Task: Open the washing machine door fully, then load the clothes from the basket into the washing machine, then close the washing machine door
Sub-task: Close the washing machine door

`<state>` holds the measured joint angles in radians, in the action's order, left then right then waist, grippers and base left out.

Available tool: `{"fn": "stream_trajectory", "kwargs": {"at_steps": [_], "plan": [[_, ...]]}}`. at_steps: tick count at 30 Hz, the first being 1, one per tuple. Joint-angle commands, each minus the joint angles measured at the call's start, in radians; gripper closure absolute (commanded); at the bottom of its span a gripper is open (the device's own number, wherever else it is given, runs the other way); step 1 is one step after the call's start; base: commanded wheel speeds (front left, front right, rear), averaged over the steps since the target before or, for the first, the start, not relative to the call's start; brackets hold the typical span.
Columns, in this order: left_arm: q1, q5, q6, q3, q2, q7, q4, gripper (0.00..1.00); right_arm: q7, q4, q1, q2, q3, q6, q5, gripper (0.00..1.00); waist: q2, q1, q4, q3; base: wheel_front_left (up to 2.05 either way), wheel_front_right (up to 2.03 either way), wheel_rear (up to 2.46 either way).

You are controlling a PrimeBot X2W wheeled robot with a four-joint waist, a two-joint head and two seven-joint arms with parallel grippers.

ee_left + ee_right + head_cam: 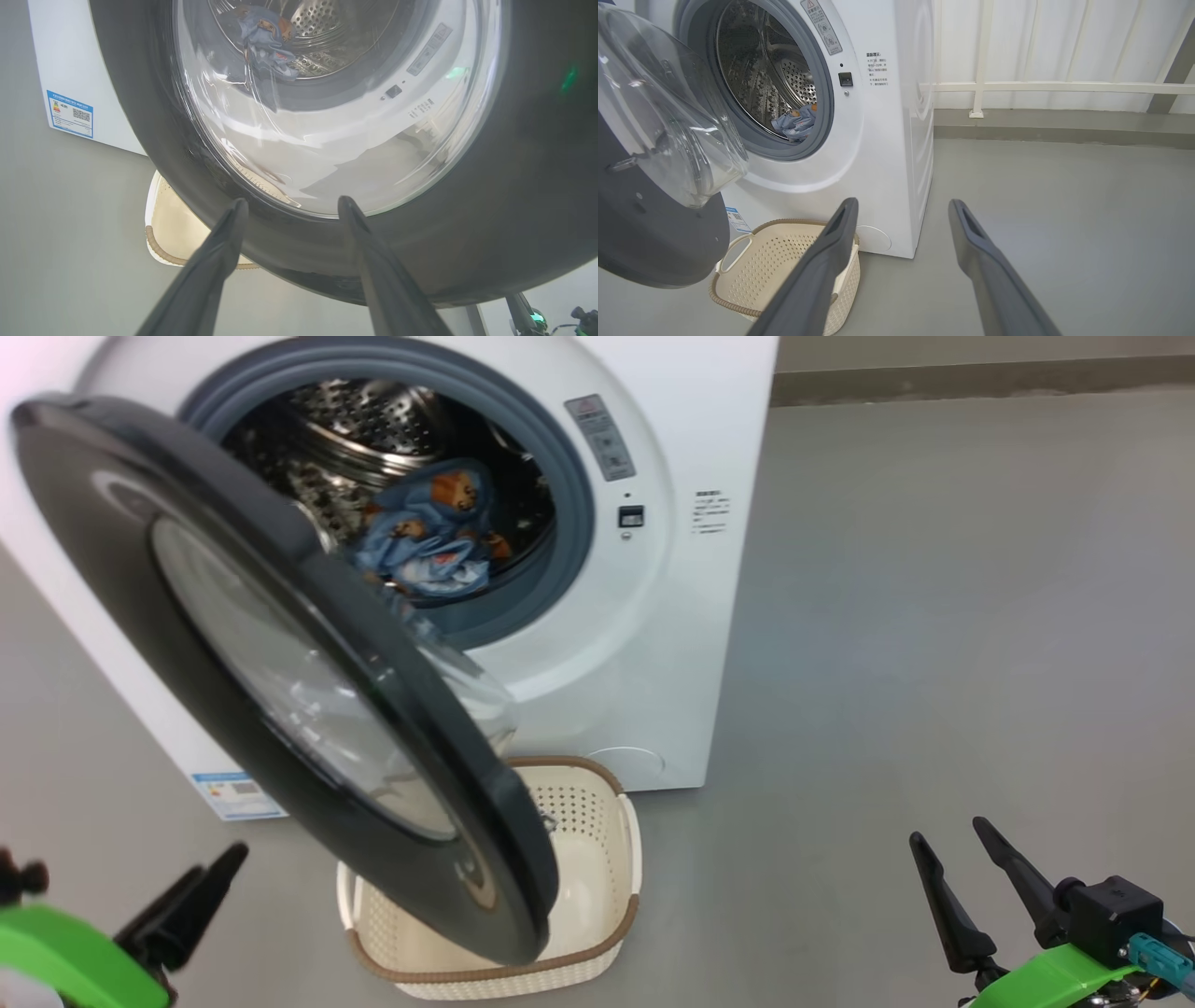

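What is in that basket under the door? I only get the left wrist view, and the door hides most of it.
Observer: Nothing that I can see; in the right wrist view the basket looks empty.
Visitor: Where is the other claw?
Observer: The right claw hangs open over the floor, right of the washing machine.
Visitor: Is the door shut?
Observer: No; the head view shows the door swung out, its lower edge above the basket.

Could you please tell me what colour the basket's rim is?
Brown, around a cream basket; clearest in the right wrist view.
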<state>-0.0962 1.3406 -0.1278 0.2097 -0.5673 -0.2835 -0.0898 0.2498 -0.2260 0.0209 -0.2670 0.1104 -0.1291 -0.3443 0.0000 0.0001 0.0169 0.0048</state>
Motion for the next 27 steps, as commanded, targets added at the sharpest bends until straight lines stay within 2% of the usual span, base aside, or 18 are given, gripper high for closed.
{"fn": "stream_trajectory", "kwargs": {"at_steps": [1,11,15,19,22,27], "plan": [[-0.02,-0.011,-0.003,-0.035,-0.047,0.031,0.014,0.0,0.012,0.026,0.001,-0.02,0.013,-0.002,0.012,0.0,0.0,-0.0001,-0.019,-0.001,0.0,0.0,0.0],[0.078,-0.051,-0.003,0.07,-0.061,0.356,-0.045,0.0,0.012,0.029,-0.012,-0.034,0.001,-0.002,0.012,0.0,0.0,-0.0001,-0.082,0.0,0.0,0.0,0.0],[0.102,-0.082,-0.003,0.141,-0.064,0.496,-0.1,0.0,0.012,0.029,-0.014,-0.038,0.0,-0.002,0.012,0.0,0.0,-0.0001,-0.104,-0.001,0.0,0.0,0.0],[0.109,-0.117,-0.003,0.162,-0.052,0.539,-0.137,0.0,0.012,0.028,-0.018,-0.041,-0.001,-0.002,0.012,0.0,0.0,-0.0001,-0.116,-0.002,0.0,0.0,0.0],[0.106,-0.191,-0.003,0.114,-0.026,0.544,-0.158,0.0,0.012,0.026,-0.021,-0.044,-0.004,-0.002,0.01,0.0,0.0,-0.0001,-0.119,-0.002,0.0,0.0,0.0],[0.142,-0.382,-0.003,-0.038,0.069,0.545,-0.143,0.0,0.012,0.026,-0.022,-0.044,-0.005,-0.002,0.01,0.0,0.0,-0.0001,-0.125,-0.003,0.0,0.0,0.0]]}}
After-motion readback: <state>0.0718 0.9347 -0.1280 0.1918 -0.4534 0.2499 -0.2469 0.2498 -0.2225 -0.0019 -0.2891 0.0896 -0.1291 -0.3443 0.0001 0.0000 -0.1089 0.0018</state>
